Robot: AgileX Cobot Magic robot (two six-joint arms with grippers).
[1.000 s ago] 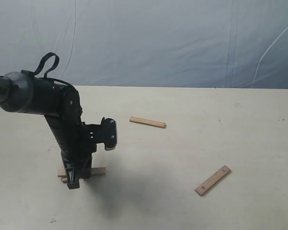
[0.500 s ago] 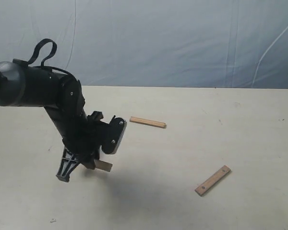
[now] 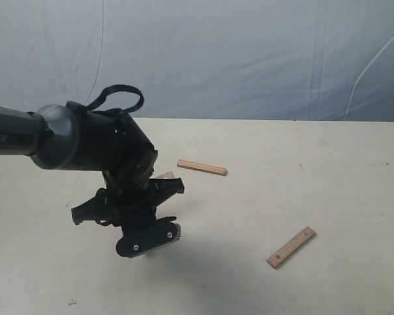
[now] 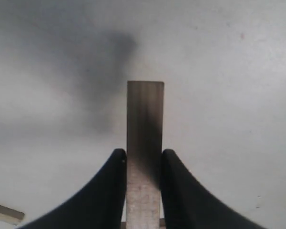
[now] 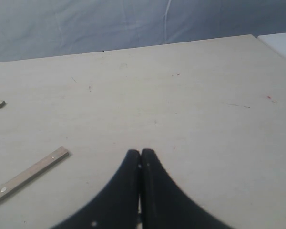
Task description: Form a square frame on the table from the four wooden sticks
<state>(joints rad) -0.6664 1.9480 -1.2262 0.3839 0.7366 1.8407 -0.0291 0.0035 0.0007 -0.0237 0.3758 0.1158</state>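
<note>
Jaws of my left gripper clamp one wooden stick, clear of the table. My right gripper is pressed together on nothing. A screw-holed stick lies nearer on the table; a third stick lies farther back.

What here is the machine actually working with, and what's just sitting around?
Part of the job:
- held stick, clamped in the left gripper
- plain stick lying farther back
- stick with screw holes
- table

Just there:
- blue-grey cloth backdrop
- right gripper, shut on nothing
</note>
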